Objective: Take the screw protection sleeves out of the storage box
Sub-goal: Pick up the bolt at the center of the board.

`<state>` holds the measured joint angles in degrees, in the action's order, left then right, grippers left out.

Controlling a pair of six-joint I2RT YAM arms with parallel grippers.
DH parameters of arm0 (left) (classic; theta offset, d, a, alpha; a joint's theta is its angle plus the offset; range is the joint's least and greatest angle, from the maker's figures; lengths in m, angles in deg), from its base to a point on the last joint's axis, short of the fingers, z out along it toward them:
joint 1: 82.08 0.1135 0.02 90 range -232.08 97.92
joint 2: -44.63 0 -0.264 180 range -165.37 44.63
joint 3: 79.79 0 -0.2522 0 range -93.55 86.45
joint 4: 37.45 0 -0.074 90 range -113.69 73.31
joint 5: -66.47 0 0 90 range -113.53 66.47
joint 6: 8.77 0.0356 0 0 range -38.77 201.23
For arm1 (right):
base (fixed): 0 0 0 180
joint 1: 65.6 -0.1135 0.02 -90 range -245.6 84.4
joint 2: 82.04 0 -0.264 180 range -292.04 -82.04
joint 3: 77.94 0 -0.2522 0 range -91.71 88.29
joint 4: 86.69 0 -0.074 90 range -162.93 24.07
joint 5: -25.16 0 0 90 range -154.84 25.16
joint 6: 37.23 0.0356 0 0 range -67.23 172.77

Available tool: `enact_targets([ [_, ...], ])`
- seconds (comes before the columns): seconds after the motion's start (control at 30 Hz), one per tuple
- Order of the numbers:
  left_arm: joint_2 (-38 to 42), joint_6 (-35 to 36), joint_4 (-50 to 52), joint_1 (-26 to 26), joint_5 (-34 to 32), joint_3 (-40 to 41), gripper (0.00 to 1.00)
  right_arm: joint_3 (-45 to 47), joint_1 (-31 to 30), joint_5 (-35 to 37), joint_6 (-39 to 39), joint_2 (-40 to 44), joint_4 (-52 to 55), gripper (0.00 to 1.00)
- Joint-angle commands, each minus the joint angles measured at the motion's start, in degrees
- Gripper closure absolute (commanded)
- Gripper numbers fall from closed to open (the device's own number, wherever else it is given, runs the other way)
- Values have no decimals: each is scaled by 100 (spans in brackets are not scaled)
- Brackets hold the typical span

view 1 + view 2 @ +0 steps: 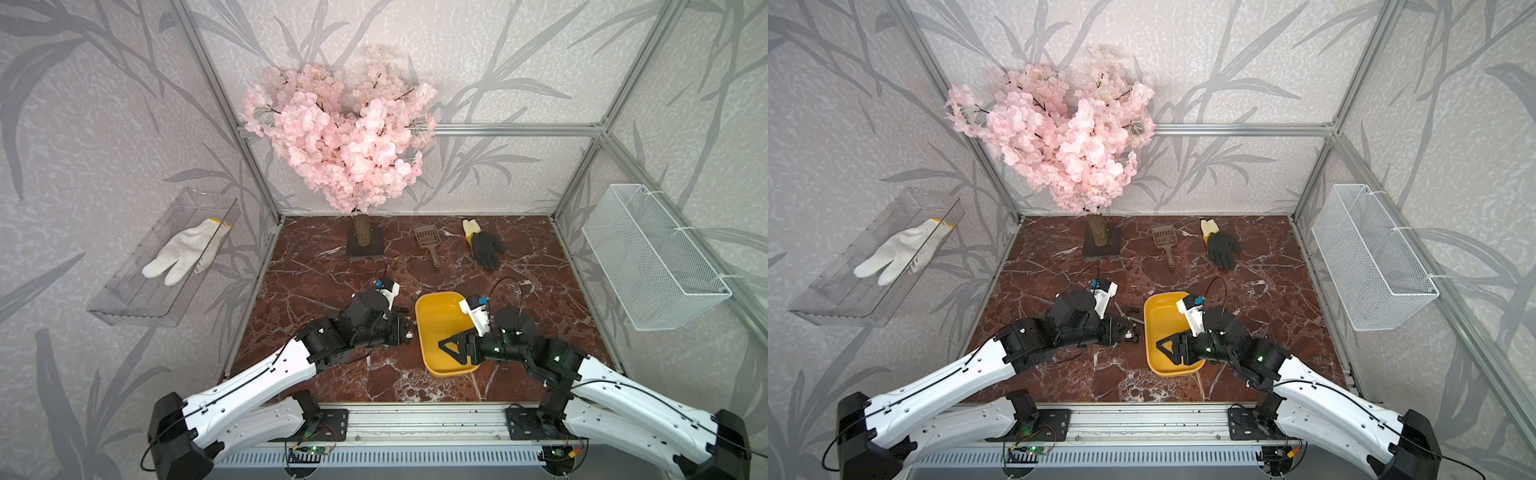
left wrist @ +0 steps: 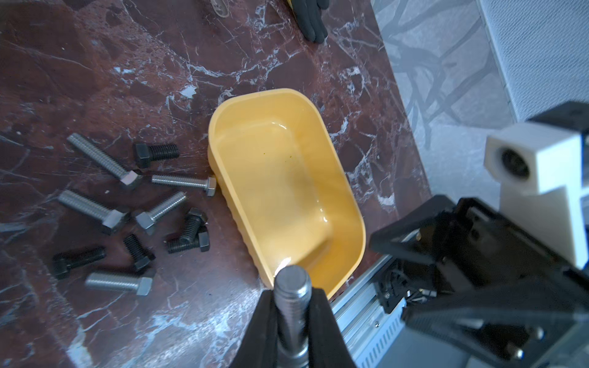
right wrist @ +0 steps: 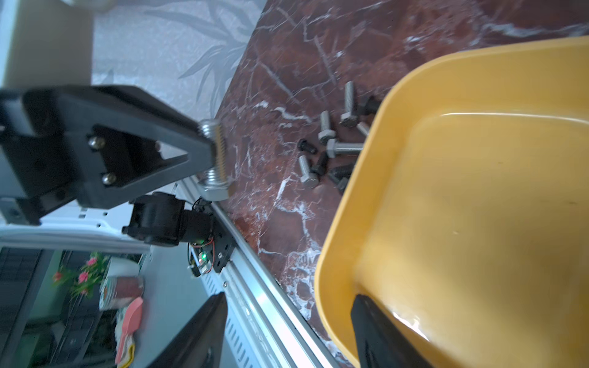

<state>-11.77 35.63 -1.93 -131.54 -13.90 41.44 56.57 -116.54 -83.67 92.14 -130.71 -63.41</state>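
Note:
The yellow storage box [image 1: 439, 319] [image 1: 1158, 328] [image 2: 280, 178] [image 3: 478, 223] sits on the marble table, and its inside shows bare. Several black screw protection sleeves [image 2: 156, 153] [image 3: 307, 146] lie on the table to its left, mixed with silver bolts [image 2: 105, 159]. My left gripper [image 2: 292, 294] [image 1: 409, 330] hovers beside the box's left wall, shut on a silver bolt [image 2: 292, 283] [image 3: 216, 153]. At the box's near end my right gripper [image 3: 288, 298] [image 1: 451, 345] is open. Both of its fingers are in the air above the box.
At the back stand a pink blossom tree on a dark base [image 1: 365, 245], a brown scoop [image 1: 428, 241] and a black glove [image 1: 486, 247]. A clear bin [image 1: 137, 299] with a white glove hangs left, a white mesh basket [image 1: 652, 257] right. An aluminium rail [image 1: 415, 419] borders the front.

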Motion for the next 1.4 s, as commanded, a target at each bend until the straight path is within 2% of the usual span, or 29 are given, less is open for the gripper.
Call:
enact_targets([
  [0.0,101,-985,-1051,14,161,212,89,-4,-297,-262,-140,-287,-788,32],
  [0.3,-113,-1255,-1295,1,387,245,89,-291,-384,-143,-324,-1074,-995,32],
  [0.6,-138,-1301,-1319,-31,430,306,89,-978,-385,-7,-644,-1538,-651,30],
  [0.9,-97,-1303,-1277,-87,446,385,89,-1443,-334,221,-864,-1997,-310,32],
  [0.97,-82,-1293,-1262,-82,451,408,89,-1516,-274,248,-872,-2026,-240,34],
  [1.07,-63,-1289,-1244,-82,448,437,89,-1590,-184,239,-886,-2041,-165,42],
  [1.23,-45,-1250,-1232,-82,491,428,89,-1700,-159,215,-882,-2105,-79,68],
  [1.37,-53,-1252,-1267,-91,529,444,89,-1747,-155,170,-882,-2180,-114,72],
])
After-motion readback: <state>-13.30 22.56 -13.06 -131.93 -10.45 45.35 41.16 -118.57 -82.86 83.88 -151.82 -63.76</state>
